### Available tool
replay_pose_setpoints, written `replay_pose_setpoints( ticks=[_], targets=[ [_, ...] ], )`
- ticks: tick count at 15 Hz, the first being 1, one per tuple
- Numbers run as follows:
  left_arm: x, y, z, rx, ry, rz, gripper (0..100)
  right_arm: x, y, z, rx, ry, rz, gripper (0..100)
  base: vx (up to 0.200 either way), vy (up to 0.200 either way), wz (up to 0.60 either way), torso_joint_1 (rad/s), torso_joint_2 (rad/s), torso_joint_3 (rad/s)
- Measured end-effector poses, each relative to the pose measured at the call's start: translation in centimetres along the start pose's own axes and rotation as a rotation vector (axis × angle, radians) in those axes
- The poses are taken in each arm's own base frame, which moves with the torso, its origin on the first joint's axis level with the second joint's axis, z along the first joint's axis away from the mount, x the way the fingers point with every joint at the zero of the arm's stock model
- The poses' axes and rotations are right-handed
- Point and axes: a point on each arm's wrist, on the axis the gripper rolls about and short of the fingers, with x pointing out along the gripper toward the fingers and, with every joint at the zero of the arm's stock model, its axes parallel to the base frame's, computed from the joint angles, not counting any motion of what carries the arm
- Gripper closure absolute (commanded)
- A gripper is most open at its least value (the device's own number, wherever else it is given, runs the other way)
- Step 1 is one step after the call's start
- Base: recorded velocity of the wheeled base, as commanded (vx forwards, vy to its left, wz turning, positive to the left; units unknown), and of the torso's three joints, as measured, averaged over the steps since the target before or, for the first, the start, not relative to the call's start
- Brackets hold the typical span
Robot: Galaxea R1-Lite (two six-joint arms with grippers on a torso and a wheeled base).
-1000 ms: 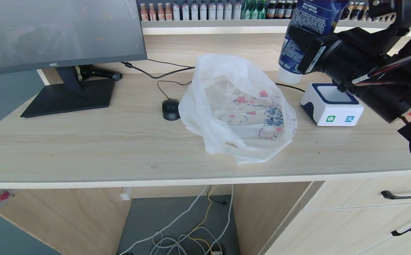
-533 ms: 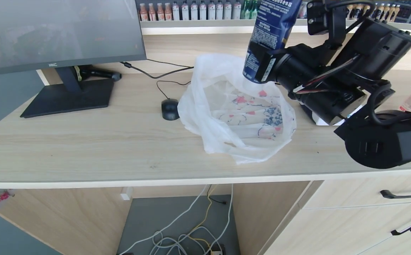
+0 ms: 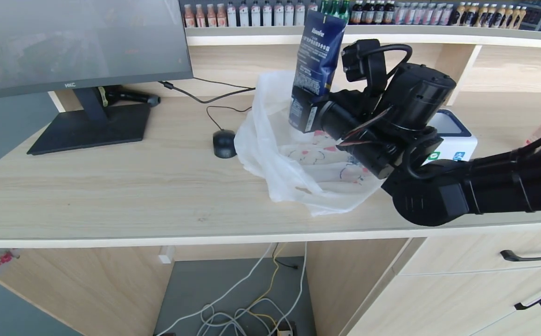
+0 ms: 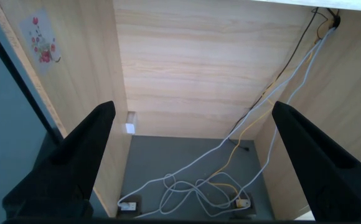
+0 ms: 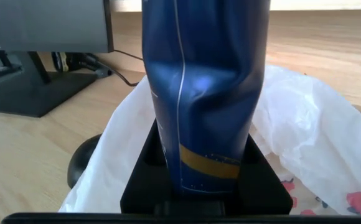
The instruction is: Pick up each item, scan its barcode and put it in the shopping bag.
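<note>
My right gripper is clamping a dark blue, glossy soft tube near its lower end. It is standing upright, flat crimped end up, just above the crinkly translucent white shopping bag that is lying open on the pale wood-grain counter. My left gripper is hanging spread wide, holding nothing.

Head cam: high up, faces fwd & down on the surface, mid range. Right wrist cam: looks along the right end effector, v. close to the blue pack; shares shopping bag, mouse & monitor base w/ head view. Left wrist cam: low, looks past the left end effector under the surface, at cables on the floor; cables shared w/ head view.
</note>
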Motion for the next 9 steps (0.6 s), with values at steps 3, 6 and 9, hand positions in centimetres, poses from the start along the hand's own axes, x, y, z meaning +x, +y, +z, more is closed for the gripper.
replay_pose_setpoints(
  ticks=[3, 6, 9],
  targets=[
    [0.0, 0.0, 0.0, 0.000, 0.000, 0.000, 0, 0.3, 0.8, -1.1, 0.006, 0.022, -0.015, 100, 0.000, 0.000, 0.00, 0.000, 0.00, 0.000],
    [0.0, 0.0, 0.0, 0.000, 0.000, 0.000, 0, 0.5, 1.2, -1.9, 0.008, 0.034, -0.007, 100, 0.000, 0.000, 0.00, 0.000, 0.00, 0.000],
    [0.0, 0.0, 0.0, 0.000, 0.000, 0.000, 0, 0.6, 1.3, -2.3, 0.009, 0.037, -0.006, 100, 0.000, 0.000, 0.00, 0.000, 0.00, 0.000]
  ],
)
